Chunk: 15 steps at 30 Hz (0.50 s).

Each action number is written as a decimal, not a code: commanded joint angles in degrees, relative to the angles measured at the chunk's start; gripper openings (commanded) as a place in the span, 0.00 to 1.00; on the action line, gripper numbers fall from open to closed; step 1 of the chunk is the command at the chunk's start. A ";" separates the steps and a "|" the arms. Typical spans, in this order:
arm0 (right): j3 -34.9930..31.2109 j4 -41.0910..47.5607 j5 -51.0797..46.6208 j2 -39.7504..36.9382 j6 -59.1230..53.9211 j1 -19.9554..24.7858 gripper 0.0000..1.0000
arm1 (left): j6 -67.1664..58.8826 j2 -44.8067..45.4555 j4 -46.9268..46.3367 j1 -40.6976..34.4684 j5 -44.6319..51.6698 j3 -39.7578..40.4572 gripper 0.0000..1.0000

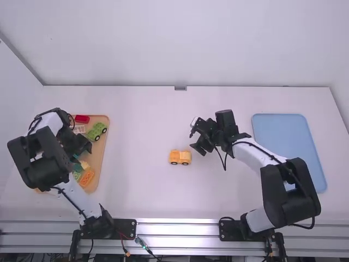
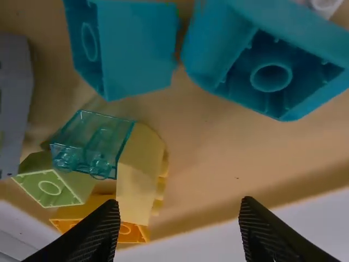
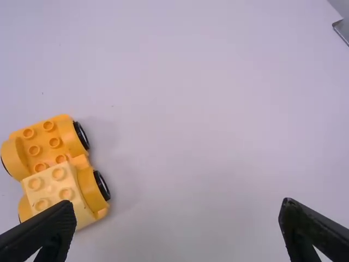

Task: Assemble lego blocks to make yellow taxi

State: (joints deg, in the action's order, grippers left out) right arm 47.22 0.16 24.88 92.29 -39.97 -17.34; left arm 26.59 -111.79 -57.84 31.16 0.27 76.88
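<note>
An orange car base with black wheels and a pale yellow block on one end [image 1: 180, 157] stands mid-table; the right wrist view shows the car [image 3: 41, 150] and its yellow block [image 3: 57, 191]. My left gripper [image 1: 82, 153] is over the wooden tray at the left. In its wrist view the left gripper [image 2: 180, 218] is open above a pale yellow block [image 2: 139, 174], a clear teal block [image 2: 92, 143] and an orange block [image 2: 87, 215]. My right gripper [image 1: 199, 143] is just right of the car; in its wrist view the right gripper [image 3: 177, 218] is open and holds nothing.
The wooden tray [image 1: 101, 150] also holds a green car [image 1: 97, 131], a red block [image 1: 82, 118] and teal blocks [image 2: 136, 49]. A grey block [image 2: 13, 103] lies beside them. A blue tray [image 1: 289, 142] lies at the right.
</note>
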 commanded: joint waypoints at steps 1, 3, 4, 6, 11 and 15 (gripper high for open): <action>-0.37 0.17 0.11 -0.57 0.31 0.00 0.99 | 1.01 4.07 -0.52 -0.52 -1.36 -0.59 0.61; -0.37 0.24 0.13 -0.57 0.33 0.13 0.99 | 0.79 5.11 -0.09 -0.52 -1.44 -1.07 0.61; -0.37 0.24 0.13 -0.57 0.35 0.17 0.99 | 0.79 6.03 0.63 -0.52 -1.38 -1.90 0.62; -0.37 0.26 0.13 -0.57 0.33 0.15 0.99 | 0.63 8.55 3.74 -0.50 -1.18 -5.81 0.63; -0.37 0.13 0.11 -0.57 0.33 0.15 0.99 | 0.63 10.49 7.50 -0.52 -1.20 -10.84 0.66; -0.37 0.09 0.15 -0.57 0.79 0.15 0.99 | 0.61 10.73 9.94 -0.24 -2.71 -12.87 0.73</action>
State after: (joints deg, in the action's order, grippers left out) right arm 47.22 0.19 24.91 92.29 -39.70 -17.34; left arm 27.09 -102.17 -48.27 30.92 -0.80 64.84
